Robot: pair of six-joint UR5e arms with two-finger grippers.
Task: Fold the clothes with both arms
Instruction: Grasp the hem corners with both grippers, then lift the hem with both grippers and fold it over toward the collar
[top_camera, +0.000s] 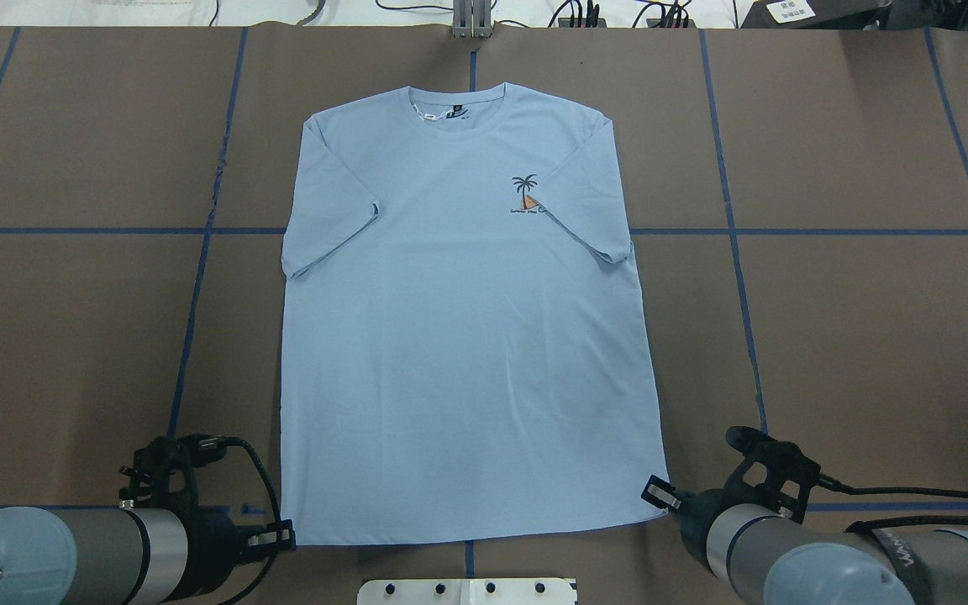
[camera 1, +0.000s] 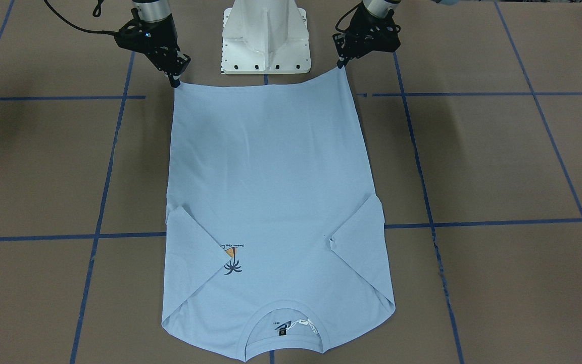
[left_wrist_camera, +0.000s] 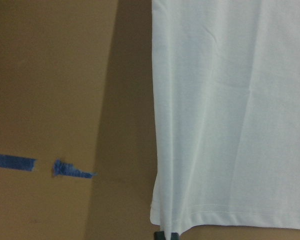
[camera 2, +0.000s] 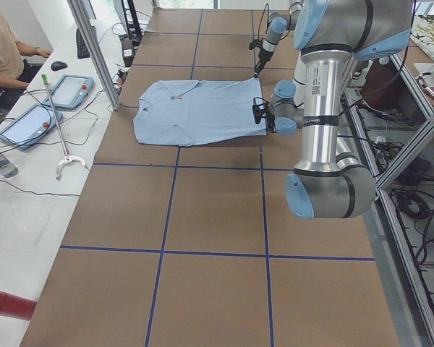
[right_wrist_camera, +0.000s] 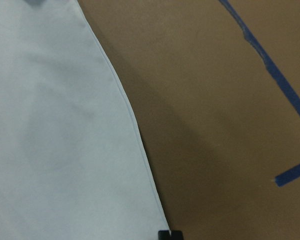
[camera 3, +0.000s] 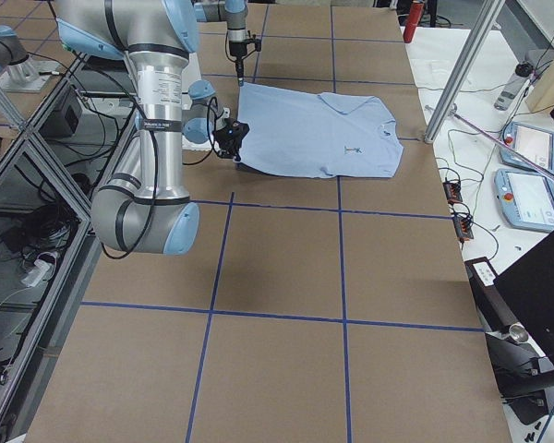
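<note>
Collar (camera 1: 286,309) of the T-shirt (camera 1: 271,172) lay nearest the front-facing camera, opening toward the operators' side. Dark neck label (camera 1: 282,329) showed inside it, with a thin white cord (camera 1: 308,325) beside it. Garment, its hem end lifted by the grippers, lay chest up, on the brown table (camera 1: 498,162), across the blue tape lines (camera 1: 473,222). Both short sleeves were folded inward onto the chest. Right-side sleeve (camera 1: 195,247) had its edge over part of the palm logo (camera 1: 233,262); left-side sleeve (camera 1: 359,227) lay apart from it. Body fabric was smooth, with only faint creases.

Hem (top_camera: 467,531) ran along the robot's edge of the table, just short of the white pedestal base (camera 1: 265,45). Left gripper (camera 1: 342,63) sat at the hem corner on its own side, fingers closed on the cloth, the corner pulled to a point at the tips. Right gripper (camera 1: 176,81) likewise pinched the opposite hem corner. Hem bowed in a shallow curve between the two pinched corners. Each wrist camera showed a dark fingertip (left_wrist_camera: 165,235) at the very corner of the fabric, bare table beside it. Left arm (top_camera: 47,555) and right arm (top_camera: 828,571) reached in low from the robot's side, well apart, with the shirt's width between them.

Person (camera 2: 0,50) sat at the white side bench (camera 2: 29,181) beyond the collar end, seen in the left side view.
</note>
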